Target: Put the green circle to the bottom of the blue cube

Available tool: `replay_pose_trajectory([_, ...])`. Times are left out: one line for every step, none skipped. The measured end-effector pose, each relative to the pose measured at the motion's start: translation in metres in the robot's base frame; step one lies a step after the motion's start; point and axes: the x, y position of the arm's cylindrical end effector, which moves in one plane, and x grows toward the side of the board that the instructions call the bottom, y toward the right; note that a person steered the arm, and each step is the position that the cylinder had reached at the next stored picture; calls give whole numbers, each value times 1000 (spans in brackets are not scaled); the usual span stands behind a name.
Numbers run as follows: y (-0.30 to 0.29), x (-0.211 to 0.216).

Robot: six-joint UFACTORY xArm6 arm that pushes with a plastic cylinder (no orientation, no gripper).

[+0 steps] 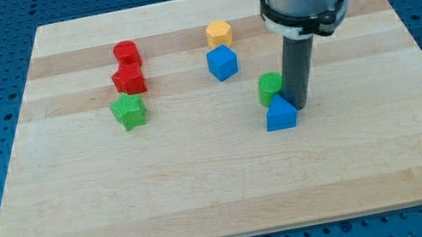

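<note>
My tip – a bare rod, it grips nothing – stands just right of the green circle and a blue block. The blue cube is up-left. Better to push left slowly – circle must stop below the cube.

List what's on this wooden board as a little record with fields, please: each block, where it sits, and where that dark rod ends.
board: wooden board on a blue perforated bench
blue cube: upper middle
yellow block: just above the blue cube
green circle: right of centre, below and to the right of the blue cube
blue block: peaked top, just below the green circle
red blocks: and, upper left, stacked in the view
green block: ridged, below the red pair
my tip: immediately right of the green circle and the blue block
</note>
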Motion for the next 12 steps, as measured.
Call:
replay_pose_trajectory([-9,-7])
replay_pose_trajectory([16,-18])
replay_pose_trajectory([19,-25])
replay_pose_trajectory([4,-25])
replay_pose_trajectory([-6,-26])
replay_pose_trajectory([-9,-32])
replay_pose_trajectory([-5,-41])
replay_pose_trajectory([-17,-41])
replay_pose_trajectory([-34,-41])
replay_pose_trajectory([-35,-41])
replay_pose_trajectory([-35,-41])
replay_pose_trajectory([-33,-41])
